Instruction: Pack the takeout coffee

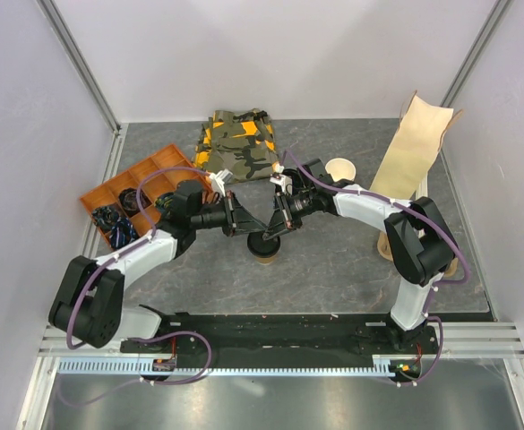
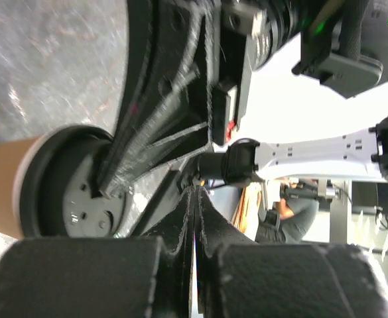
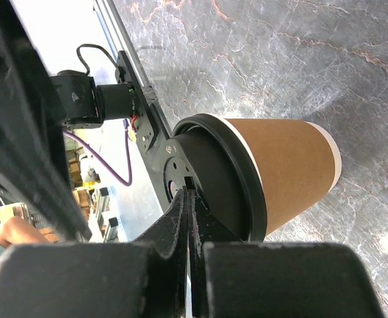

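Pressed together on nothing were the black fingers of the right gripper point(image 3: 188, 197), tips at the round black plastic lid point(image 3: 210, 179); the left gripper point(image 2: 192, 193) was closed likewise, just beside. The takeout coffee point(image 1: 264, 247), a small brown paper cup, was stood upright in the middle of the grey desk point(image 1: 333, 269). It was judged light and easily crushed, its lid slippery; the brown wall below the rim was thought best gripped, gently.
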You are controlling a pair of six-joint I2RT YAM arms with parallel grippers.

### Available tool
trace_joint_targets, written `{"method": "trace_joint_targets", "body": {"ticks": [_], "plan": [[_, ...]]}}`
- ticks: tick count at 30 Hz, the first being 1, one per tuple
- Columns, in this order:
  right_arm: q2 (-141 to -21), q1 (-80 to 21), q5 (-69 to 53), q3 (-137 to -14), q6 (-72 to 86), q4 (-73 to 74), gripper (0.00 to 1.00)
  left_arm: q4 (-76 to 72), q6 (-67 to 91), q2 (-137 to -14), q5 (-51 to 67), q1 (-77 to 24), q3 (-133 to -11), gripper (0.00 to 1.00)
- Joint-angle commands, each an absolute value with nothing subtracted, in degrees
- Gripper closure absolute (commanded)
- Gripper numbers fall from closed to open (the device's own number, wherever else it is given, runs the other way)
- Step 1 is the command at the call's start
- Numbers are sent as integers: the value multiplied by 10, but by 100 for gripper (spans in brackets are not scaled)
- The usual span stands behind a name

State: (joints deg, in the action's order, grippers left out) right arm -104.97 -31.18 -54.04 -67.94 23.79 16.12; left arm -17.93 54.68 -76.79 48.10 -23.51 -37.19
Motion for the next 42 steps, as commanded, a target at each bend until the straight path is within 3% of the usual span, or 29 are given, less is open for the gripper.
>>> {"method": "trace_joint_targets", "body": {"ticks": [1, 9, 21, 33, 42], "plan": [[-1071, -314, -503, -667, 212, 182, 100, -223, 570, -807, 458, -202, -347, 98], [-1081, -313, -504, -673, 207, 187, 100, -174, 527, -898, 447, -178, -340, 98], [-1084, -314, -508, -679, 202, 191, 100, -221, 556, -768, 540, -182, -356, 98], [-1091, -313, -514, -688, 208, 192, 100, -114, 483, -865, 483, -188, -328, 98], [-1090, -312, -520, -692, 209, 195, 100, -153, 499, -789, 527, -207, -344, 98]]}}
